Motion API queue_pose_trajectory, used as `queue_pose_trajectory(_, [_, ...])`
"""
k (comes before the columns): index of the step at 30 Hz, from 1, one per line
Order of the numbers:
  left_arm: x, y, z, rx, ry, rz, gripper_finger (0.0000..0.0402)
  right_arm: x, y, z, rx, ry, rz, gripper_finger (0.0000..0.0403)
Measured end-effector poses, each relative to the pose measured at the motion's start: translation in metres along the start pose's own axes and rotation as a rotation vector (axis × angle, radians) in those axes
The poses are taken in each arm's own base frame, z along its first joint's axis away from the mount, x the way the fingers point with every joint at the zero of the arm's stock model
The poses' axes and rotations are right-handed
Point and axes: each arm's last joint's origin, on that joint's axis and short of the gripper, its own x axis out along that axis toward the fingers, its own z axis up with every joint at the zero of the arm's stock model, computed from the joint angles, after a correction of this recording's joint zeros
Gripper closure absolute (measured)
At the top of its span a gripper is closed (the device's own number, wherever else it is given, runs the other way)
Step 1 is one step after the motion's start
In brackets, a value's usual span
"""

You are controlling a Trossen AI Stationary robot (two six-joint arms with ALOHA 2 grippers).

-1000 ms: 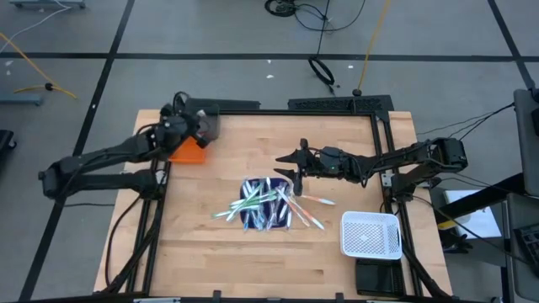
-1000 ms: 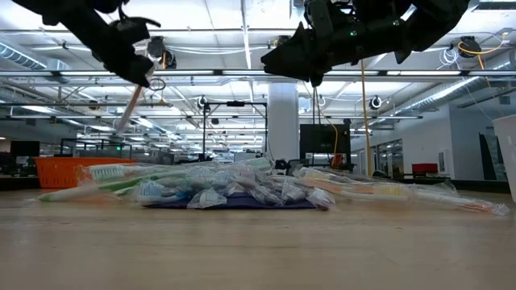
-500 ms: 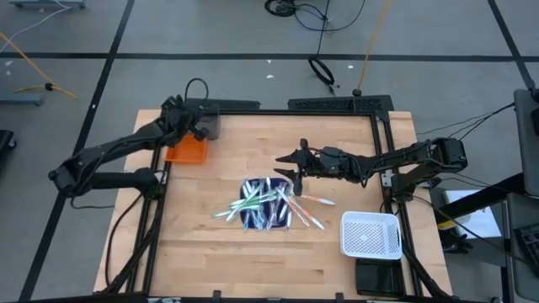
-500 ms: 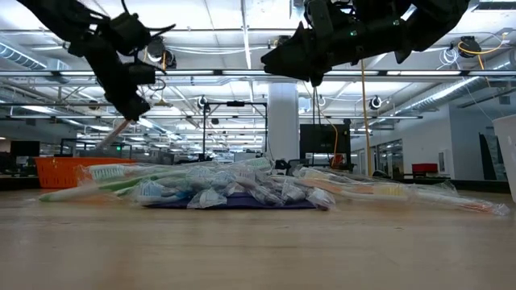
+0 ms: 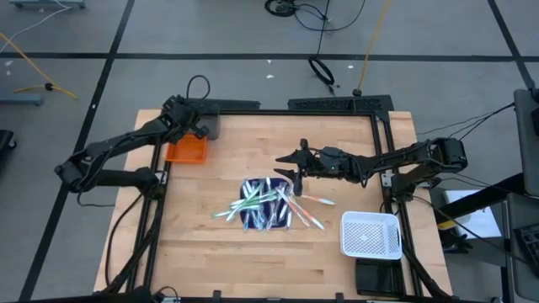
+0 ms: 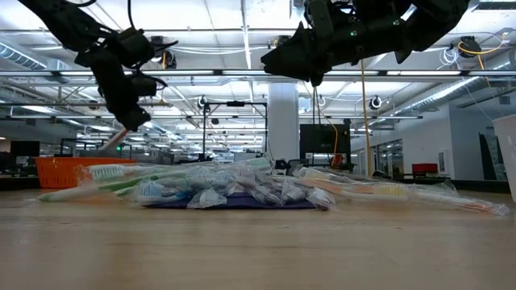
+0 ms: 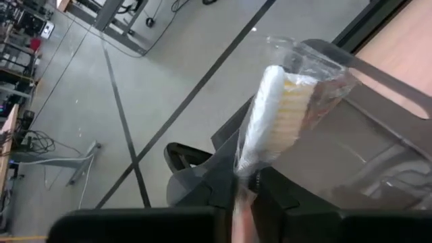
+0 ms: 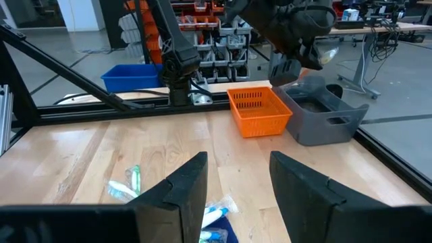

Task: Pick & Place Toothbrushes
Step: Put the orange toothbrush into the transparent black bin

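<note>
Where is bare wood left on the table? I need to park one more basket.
Free: the near strip between the toothbrushes and the table front edge, left of the white basket; also the left side, below the orange basket. Crowded: the middle, with the pile on the blue mat and the right gripper over it.

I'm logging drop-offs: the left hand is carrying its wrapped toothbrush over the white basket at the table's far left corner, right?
Not quite: the left hand holds the wrapped toothbrush over the grey bin, next to the orange basket, at the far left corner. The white basket sits near the right arm. The high view shows it.
</note>
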Motion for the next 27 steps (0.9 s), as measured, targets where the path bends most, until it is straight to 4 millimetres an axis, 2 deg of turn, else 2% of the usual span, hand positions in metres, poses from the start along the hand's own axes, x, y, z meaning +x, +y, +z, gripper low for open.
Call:
queue_pose_trajectory(8, [0.001,0.002,0.001,-0.041,-0.009,0.011,0.0251,0.0,0.0,0.0,0.0,0.0,0.0,0.0248])
queue_pose_trajectory(13, [0.001,0.002,0.002,-0.056,-0.02,0.015,0.0212,0.0,0.0,0.0,0.001,0.0,0.0,0.0248])
queue_pose_trajectory(20, [-0.01,0.003,0.005,-0.113,-0.072,-0.016,0.0207,0.0,0.0,-0.002,0.001,0.017,0.0,0.0248])
queue_pose_trajectory(27, [-0.043,-0.001,0.013,-0.202,-0.291,-0.337,0.0226,-0.002,0.0,-0.017,0.049,0.179,-0.004,0.0248])
